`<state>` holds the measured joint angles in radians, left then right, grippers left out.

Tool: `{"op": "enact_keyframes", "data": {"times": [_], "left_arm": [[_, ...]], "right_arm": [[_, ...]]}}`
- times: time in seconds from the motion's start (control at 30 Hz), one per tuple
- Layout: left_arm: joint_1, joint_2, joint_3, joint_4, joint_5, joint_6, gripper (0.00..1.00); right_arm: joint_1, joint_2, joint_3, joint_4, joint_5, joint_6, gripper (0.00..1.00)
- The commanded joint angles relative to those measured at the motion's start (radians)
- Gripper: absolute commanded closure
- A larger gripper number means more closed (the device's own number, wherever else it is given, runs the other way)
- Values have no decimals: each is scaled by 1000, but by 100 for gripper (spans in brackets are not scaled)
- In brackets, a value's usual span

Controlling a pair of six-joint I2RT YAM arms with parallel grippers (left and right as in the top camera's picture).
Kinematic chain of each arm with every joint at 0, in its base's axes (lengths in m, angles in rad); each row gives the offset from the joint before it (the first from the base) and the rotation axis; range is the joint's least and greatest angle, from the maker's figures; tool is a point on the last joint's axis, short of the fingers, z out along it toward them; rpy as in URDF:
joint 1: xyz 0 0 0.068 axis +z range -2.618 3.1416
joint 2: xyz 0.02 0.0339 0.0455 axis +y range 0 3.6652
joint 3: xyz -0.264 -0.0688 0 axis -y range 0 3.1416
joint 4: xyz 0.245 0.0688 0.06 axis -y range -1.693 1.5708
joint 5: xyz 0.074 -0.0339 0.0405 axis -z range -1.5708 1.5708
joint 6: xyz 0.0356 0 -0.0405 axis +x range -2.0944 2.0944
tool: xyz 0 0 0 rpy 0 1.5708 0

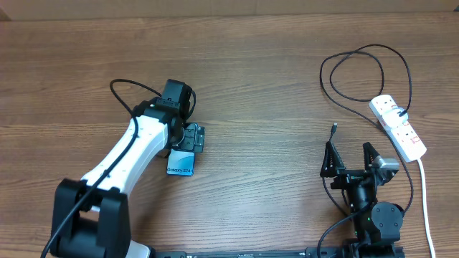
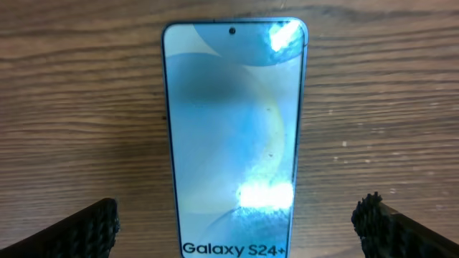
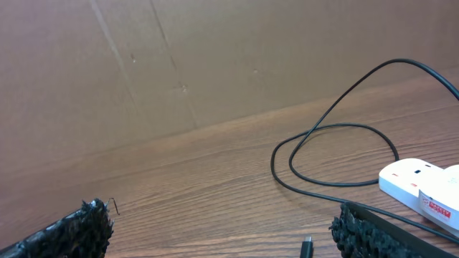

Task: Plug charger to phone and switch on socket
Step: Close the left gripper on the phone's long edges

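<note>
Socket, a white elongated power strip (image 1: 399,127) with red switches, lies on the brown wooden worktop (image 1: 258,57). Well left of it, the slim blue-screened smartphone (image 2: 233,136) lies flat between the wide, ungripping jaws of the left gripper (image 2: 237,208). Near the strip's left, the right gripper (image 1: 350,159) hovers with jaws wide and empty by the thin black charger cable (image 3: 337,126) and its small plug tip (image 1: 334,129). This looks like the grasping stage; next, grip the phone squarely with the left gripper

Only thing we can actually read is on the phone (image 2: 233,136): "Galaxy S24+" in dark letters along the screen's bottom edge, opposite its camera hole. From overhead we make out the same wording, just tiny. The socket (image 3: 419,179), well away from the phone, has a red-and-white sticker (image 3: 436,204), but the print's too blurry for us.
</note>
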<state>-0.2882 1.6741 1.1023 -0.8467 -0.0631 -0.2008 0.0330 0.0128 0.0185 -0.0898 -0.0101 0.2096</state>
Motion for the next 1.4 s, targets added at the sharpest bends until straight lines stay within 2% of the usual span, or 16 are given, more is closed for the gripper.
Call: {"op": "enact_keyframes", "data": {"times": [0.0, 0.5, 1.1, 1.2, 1.27, 1.37], "left_arm": [[-6, 54, 22, 11, 11, 22, 0], [-6, 230, 21, 24, 16, 21, 0], [-6, 240, 21, 23, 39, 18, 1], [-6, 240, 21, 22, 38, 18, 3], [-6, 240, 21, 21, 38, 18, 12], [-6, 240, 21, 21, 38, 18, 15]], "right_arm": [[-3, -10, -11, 5, 9, -2, 0], [-3, -10, -11, 6, 9, -2, 0], [-3, -10, -11, 6, 9, -2, 0], [-3, -10, -11, 6, 9, -2, 0], [-3, -10, -11, 6, 9, -2, 0], [-3, -10, -11, 6, 9, -2, 0]]}}
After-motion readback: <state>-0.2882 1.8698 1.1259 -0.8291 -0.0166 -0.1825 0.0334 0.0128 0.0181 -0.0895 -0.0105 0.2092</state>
